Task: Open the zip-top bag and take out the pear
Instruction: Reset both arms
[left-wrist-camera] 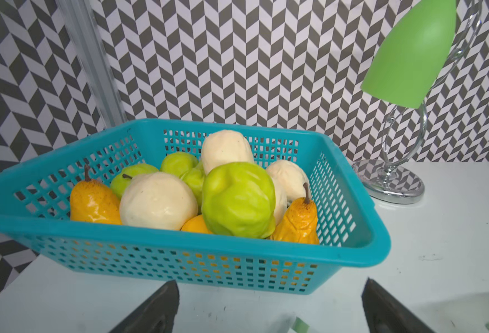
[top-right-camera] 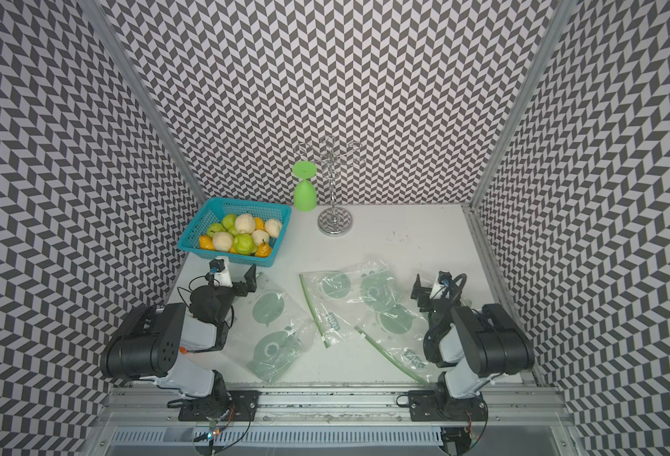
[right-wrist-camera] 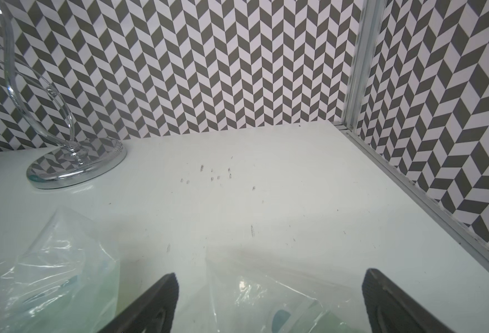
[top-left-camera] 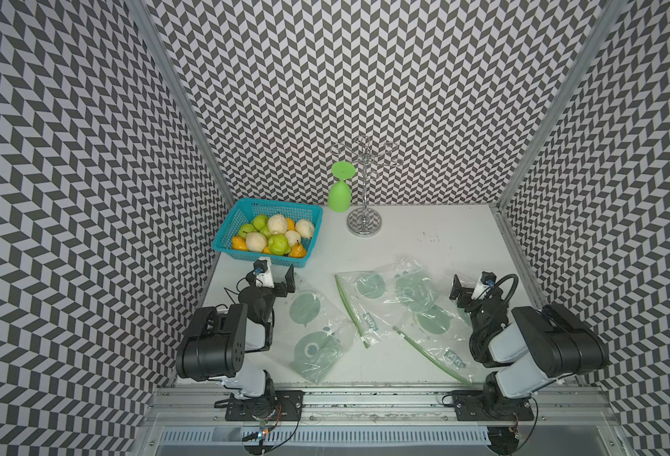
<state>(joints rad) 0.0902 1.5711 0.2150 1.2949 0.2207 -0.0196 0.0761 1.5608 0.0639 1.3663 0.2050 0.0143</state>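
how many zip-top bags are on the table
3: the left bag lies near the front edge of the table, the middle bag at its centre, and the right bag overlaps it. The clear layers could hide another.

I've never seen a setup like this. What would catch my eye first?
Probably the teal basket heaped with green, cream and yellow fruit at the back left corner of the table. Next, the bright green goblet hanging upside down from a chrome stand at the back, and the crumpled clear zip-top bags strewn across the middle.
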